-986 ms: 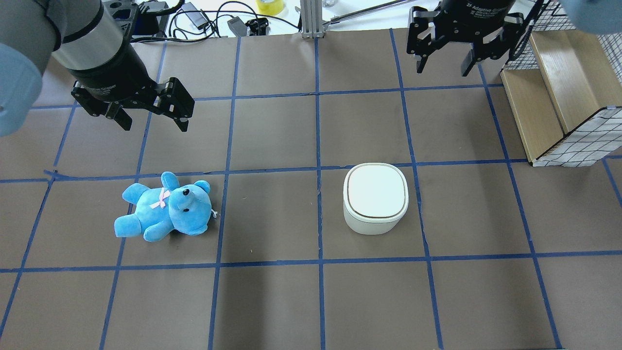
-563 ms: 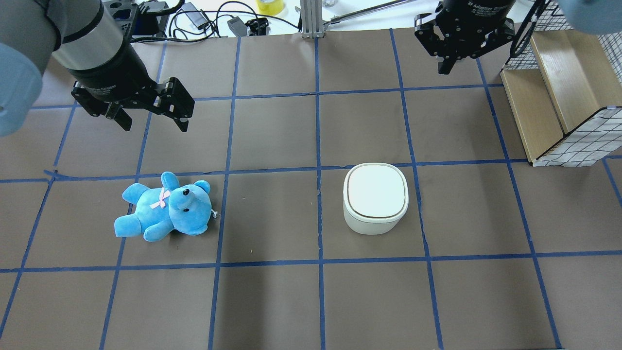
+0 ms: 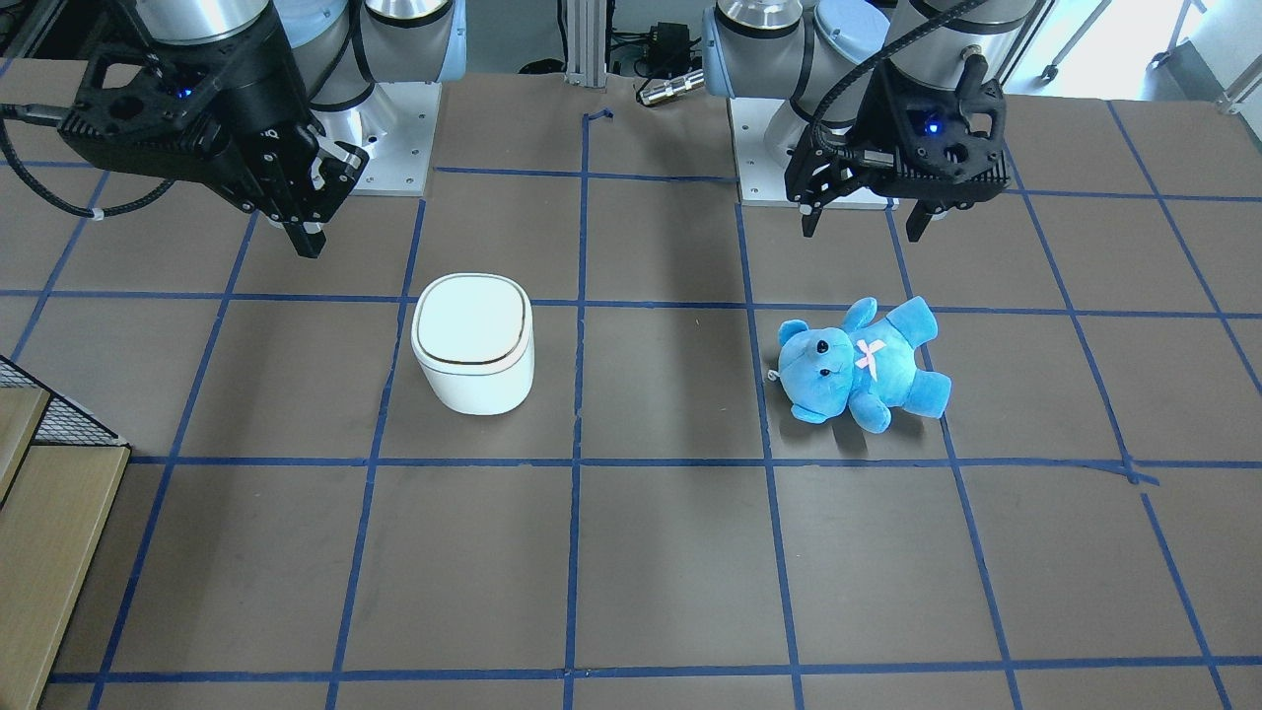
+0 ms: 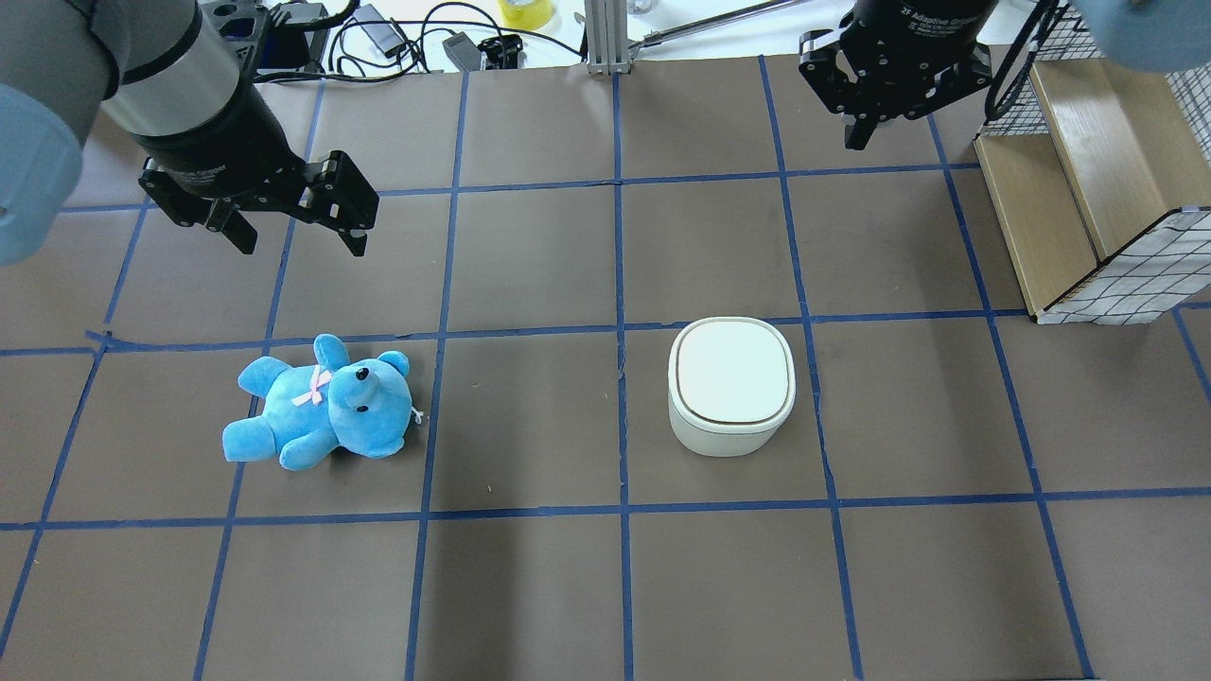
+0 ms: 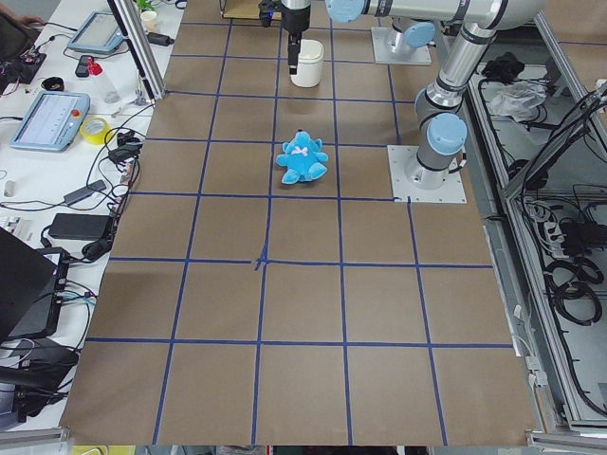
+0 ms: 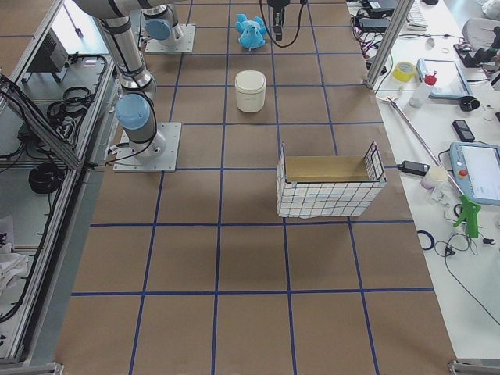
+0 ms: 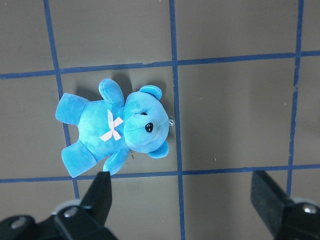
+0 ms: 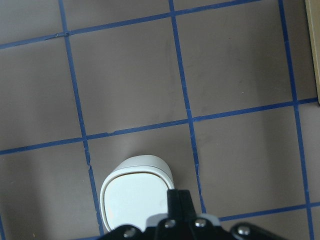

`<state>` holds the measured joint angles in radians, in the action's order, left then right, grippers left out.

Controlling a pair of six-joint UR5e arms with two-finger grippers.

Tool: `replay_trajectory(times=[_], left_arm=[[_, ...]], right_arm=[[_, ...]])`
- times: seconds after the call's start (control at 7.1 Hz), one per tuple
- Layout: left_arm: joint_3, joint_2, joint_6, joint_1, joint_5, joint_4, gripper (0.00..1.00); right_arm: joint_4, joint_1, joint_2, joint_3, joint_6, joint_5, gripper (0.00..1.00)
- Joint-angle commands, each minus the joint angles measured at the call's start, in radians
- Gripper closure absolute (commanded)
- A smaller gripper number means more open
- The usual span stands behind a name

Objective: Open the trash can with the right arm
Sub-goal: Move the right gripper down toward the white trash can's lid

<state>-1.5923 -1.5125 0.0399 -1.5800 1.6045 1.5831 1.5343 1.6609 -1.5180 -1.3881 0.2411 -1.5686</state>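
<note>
Table scene with two arms. The trash can [image 4: 730, 383] stands upright on the table [image 4: 530, 265], inside one tape-marked square on the right half of the overhead view. Its white lid lies flat on the rim, edged by a thin dark line. Nothing touches the can. The right claw [image 4: 854, 140] hangs in the air above the table with its fingers clenched together on nothing. In the front-facing view it shows as a single dark tip [image 3: 308, 242], up and to the left of the can [image 3: 473, 340] and apart from it. In the right wrist view the pressed-together fingers [image 8: 177, 200] point down beside the lid [image 8: 132, 197], which sits at the lower edge of that picture. The left claw [image 4: 298, 238] is released, its fingers spread wide and holding nothing, and it hovers over the square next to a blue teddy bear [image 4: 322, 404]. The bear lies on its back on the left half of the table, well apart from the can. A wire basket with wooden panels [image 4: 1088, 189] rests at the table's right edge.
</note>
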Motion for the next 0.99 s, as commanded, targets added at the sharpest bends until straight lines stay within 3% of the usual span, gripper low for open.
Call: replay_trajectory(times=[0.0, 0.42, 0.85], left_arm=[[0.000, 0.000, 0.000, 0.000, 0.000, 0.000, 0.00], [0.000, 0.000, 0.000, 0.000, 0.000, 0.000, 0.00], [0.000, 0.000, 0.000, 0.000, 0.000, 0.000, 0.00]], right_arm=[[-0.003, 0.061, -0.001, -0.052, 0.035, -0.013, 1.00], [0.048, 0.106, -0.002, -0.225, 0.055, -0.034, 1.00], [0.198, 0.123, 0.002, -0.391, 0.049, -0.064, 1.00]])
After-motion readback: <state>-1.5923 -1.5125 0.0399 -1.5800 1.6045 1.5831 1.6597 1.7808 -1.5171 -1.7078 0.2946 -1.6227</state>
